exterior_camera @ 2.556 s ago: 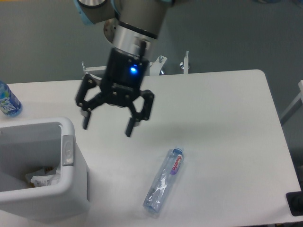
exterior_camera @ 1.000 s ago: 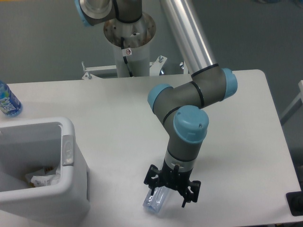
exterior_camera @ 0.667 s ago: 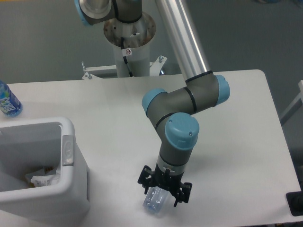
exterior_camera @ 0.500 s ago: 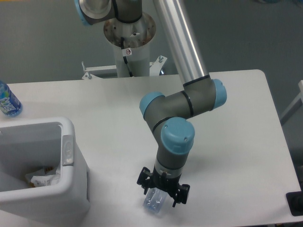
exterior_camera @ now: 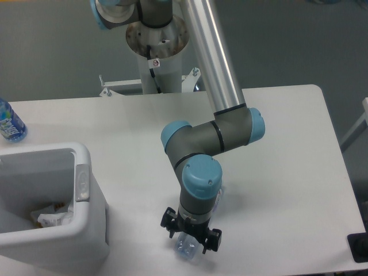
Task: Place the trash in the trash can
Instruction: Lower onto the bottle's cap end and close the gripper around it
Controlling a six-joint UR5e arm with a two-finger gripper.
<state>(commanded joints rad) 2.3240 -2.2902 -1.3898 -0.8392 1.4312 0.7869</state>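
Gripper (exterior_camera: 190, 236) pointing down over flattened clear bottle (exterior_camera: 187, 248) near table (exterior_camera: 287, 144) front edge; jaws straddling it, grip unclear; crumpled wrapper (exterior_camera: 50, 218) lying inside trash can (exterior_camera: 80, 161) at left.

Cool, even overhead light; soft, faint shadows beneath the trash can (exterior_camera: 54, 241); overall slightly soft focus.

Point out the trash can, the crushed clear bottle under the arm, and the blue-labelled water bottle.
trash can (exterior_camera: 86, 158): fixed camera, on its thick rounded rim at the far right corner.
crushed clear bottle (exterior_camera: 185, 250): fixed camera, on the end showing below the gripper.
blue-labelled water bottle (exterior_camera: 8, 125): fixed camera, on its label.
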